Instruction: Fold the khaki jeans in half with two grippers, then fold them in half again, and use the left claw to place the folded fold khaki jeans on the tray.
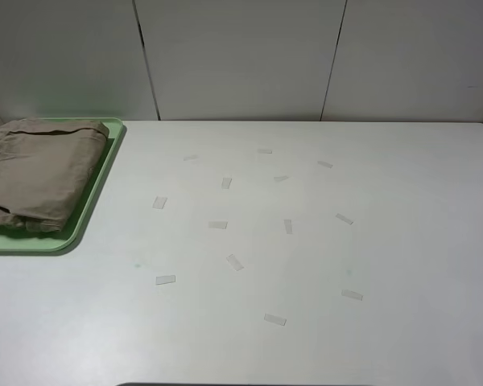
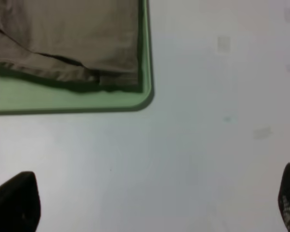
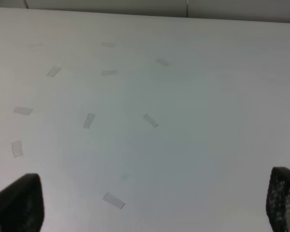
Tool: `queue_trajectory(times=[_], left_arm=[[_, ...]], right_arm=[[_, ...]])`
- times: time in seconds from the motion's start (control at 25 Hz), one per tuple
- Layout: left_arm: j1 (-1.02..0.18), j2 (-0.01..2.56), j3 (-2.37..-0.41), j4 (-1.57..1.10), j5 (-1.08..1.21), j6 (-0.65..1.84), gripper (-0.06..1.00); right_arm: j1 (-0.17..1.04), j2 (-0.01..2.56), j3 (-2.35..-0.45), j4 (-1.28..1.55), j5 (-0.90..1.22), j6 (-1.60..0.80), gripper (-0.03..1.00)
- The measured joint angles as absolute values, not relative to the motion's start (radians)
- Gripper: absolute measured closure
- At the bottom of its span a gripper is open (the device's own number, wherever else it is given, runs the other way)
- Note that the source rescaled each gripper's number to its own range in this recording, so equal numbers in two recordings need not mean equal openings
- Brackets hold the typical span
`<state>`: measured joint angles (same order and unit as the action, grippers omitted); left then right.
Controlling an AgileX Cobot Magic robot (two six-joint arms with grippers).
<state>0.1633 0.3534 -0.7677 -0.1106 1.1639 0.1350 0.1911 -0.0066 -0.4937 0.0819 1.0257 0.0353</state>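
The khaki jeans [image 1: 40, 170] lie folded into a thick stack on the pale-green tray [image 1: 92, 205] at the table's far left. In the left wrist view the jeans [image 2: 77, 38] fill most of the tray [image 2: 87, 101], and their folded edge runs along the rim. My left gripper [image 2: 154, 200] is open and empty above bare table, a little off the tray's corner. My right gripper [image 3: 154, 205] is open and empty over the table. Neither arm shows in the exterior high view.
Several small strips of clear tape [image 1: 217, 224] are stuck across the white table [image 1: 386, 241]; they also show in the right wrist view [image 3: 89, 120]. A white panelled wall [image 1: 241, 56] stands behind the table's far edge.
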Motion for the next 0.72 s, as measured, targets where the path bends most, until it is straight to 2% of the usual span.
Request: queue_trajectory(times=[0.36, 0.72], left_arm=[[0.056, 0.162, -0.657, -0.081, 1.160, 0.135, -0.05], [0.047, -0.004, -0.515, -0.056, 1.092, 0.136, -0.05]], right_arm=[[0.191, -0.007, -0.494, 0.082, 1.026, 0.035, -0.03], [0.191, -0.007, -0.494, 0.082, 1.026, 0.035, -0.03]])
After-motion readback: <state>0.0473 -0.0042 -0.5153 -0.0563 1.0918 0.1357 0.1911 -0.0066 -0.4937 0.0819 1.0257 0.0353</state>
